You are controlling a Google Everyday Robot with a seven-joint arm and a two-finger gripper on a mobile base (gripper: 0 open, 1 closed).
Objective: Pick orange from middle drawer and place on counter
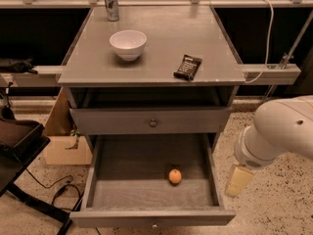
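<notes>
The orange (175,176) lies on the dark bottom of the open middle drawer (151,217), right of its centre and toward the front. The counter (161,48) is the grey top of the cabinet above it. My gripper (238,180) hangs from the white arm (279,131) just outside the drawer's right wall, over the floor. It is level with the orange and apart from it, and it holds nothing that I can see.
On the counter stand a white bowl (128,44), a dark snack packet (188,66) and a can (112,3) at the back. The upper drawer (151,122) is shut. A cardboard box (66,148) and a black chair (19,141) stand at the left.
</notes>
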